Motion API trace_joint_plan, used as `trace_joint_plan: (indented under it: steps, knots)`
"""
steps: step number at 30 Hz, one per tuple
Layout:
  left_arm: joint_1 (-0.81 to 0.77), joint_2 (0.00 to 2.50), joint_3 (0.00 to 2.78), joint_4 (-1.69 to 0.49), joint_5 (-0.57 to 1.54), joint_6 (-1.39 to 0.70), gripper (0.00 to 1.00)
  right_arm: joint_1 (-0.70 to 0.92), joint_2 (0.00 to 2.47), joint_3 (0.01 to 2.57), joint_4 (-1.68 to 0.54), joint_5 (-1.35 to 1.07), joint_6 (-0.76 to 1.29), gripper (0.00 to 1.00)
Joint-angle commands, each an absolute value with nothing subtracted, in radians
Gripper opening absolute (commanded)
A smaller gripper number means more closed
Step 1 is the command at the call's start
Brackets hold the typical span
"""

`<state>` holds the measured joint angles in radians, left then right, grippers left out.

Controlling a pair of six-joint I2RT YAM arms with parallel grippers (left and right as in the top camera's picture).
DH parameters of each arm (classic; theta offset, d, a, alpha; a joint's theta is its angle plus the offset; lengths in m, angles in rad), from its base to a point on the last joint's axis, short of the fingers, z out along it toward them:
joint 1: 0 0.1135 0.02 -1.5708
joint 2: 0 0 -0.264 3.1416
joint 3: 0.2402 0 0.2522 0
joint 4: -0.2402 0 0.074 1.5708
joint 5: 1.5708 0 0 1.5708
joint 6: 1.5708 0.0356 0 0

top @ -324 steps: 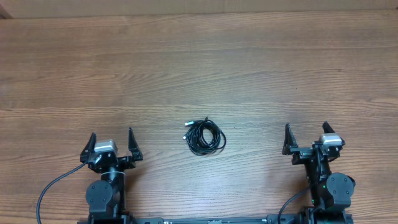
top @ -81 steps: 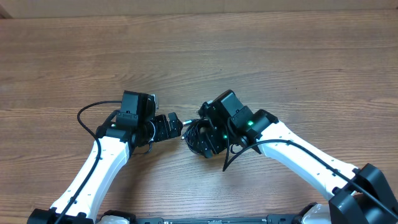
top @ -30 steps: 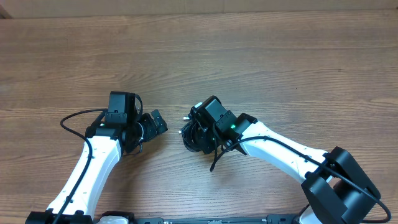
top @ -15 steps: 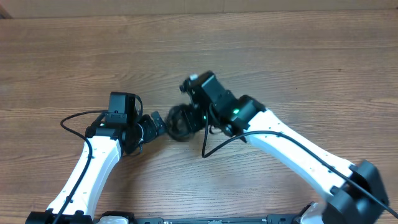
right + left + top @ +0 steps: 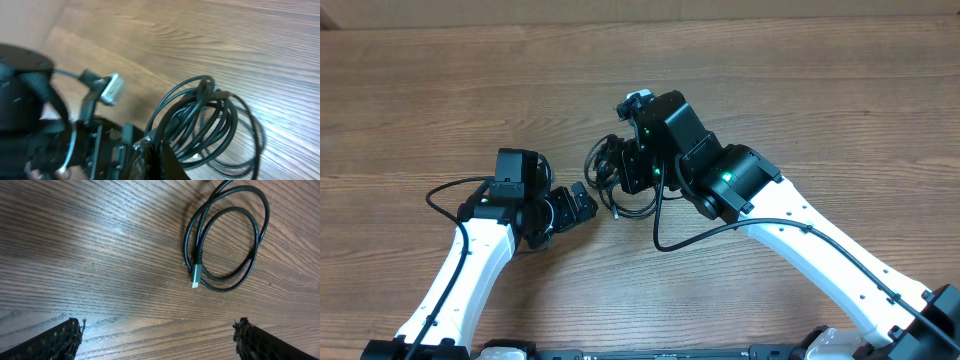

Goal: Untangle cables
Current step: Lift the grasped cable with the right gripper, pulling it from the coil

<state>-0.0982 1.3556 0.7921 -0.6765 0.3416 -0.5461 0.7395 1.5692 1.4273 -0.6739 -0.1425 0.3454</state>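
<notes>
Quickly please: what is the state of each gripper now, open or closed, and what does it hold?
The left gripper: open, holding nothing.
The right gripper: closed on the bundle of cables.

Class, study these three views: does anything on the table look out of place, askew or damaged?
Only the cables: the bundle splays in uneven, overlapping loops from the shut right gripper, with one plug end poking loose near the open left gripper. No damage shows.
</notes>
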Motion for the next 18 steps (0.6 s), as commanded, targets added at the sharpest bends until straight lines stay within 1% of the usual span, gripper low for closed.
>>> trace_joint_plan:
  steps: [1,4,8,15,18]
  knots:
    - [-0.099,1.361,0.808,-0.667,0.355,-0.521,0.99,0.731,1.558,1.448,-0.676,0.004,0.42,0.04]
    - [-0.099,1.361,0.808,-0.668,0.356,-0.52,1.0,0.73,1.558,1.447,-0.691,0.044,0.423,0.04]
    - [-0.099,1.361,0.808,-0.674,0.374,-0.521,1.0,0.731,1.56,1.446,-0.73,0.001,0.423,0.04]
    - [-0.099,1.361,0.808,-0.589,0.554,-0.519,1.0,0.73,1.561,1.426,-0.775,-0.008,0.424,0.04]
    - [-0.099,1.361,0.808,-0.546,0.577,-0.52,1.0,0.73,1.563,1.425,-0.78,-0.008,0.427,0.04]
